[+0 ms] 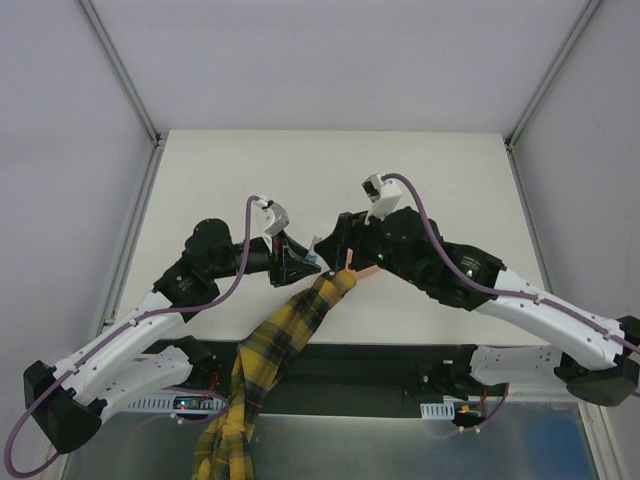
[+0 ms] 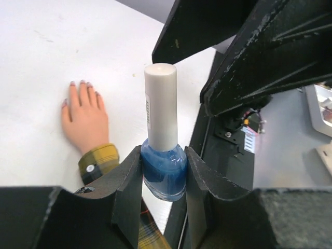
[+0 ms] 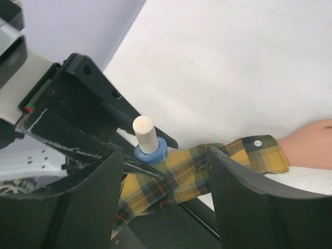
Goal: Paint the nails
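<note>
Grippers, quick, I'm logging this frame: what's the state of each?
Left gripper: closed on the blue polish bottle.
Right gripper: open, holding nothing.

My top camera looked down from above and behind the arm bases, far enough back to take in the whole desk [image 1: 250, 170]. The left wrist camera sat close behind its jaws, angled down across the desk past the polish bottle [image 2: 163, 174] toward the peach hand [image 2: 85, 122], near enough to show the nails [image 2: 82, 83]. The right wrist camera looked out at a shallow angle between its jaws. Both wrist views shared the bottle, the plaid sleeve [image 3: 207, 166] and the hand.
</note>
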### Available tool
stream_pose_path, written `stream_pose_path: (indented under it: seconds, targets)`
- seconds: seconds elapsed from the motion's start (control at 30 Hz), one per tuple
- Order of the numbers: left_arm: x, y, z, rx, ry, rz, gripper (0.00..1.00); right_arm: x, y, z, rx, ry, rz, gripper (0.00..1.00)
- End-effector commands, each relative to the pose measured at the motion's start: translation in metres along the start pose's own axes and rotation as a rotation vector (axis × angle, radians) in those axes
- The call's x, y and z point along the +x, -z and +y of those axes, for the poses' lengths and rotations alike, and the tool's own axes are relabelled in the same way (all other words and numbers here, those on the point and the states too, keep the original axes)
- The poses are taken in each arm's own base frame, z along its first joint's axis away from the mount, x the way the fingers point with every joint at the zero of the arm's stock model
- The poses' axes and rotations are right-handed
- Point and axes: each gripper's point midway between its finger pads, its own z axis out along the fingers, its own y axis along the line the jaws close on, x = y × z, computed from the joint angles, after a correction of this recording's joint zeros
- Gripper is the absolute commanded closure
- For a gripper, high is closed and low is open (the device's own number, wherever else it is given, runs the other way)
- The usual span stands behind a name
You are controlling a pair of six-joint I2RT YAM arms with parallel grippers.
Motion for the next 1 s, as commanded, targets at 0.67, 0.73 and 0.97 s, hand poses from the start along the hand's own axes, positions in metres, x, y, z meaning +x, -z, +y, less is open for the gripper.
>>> stream_pose_path:
  seconds: [0.67,0.73,0.97]
  targets:
    - [-0.023,0.006,0.007,-0.084,-0.080,-0.067,1.00,-0.003,-0.039,0.011,0.132,0.066,-0.045,0.99]
    - [-0.021,0.004,-0.009,0.010,-0.079,-0.043,1.00,0.000,-0.034,0.012,0.055,0.109,-0.043,0.99]
    - [-0.016,0.034,-0.104,0.651,-0.035,0.062,1.00,0.038,0.001,0.060,-0.713,0.290,0.033,1.00]
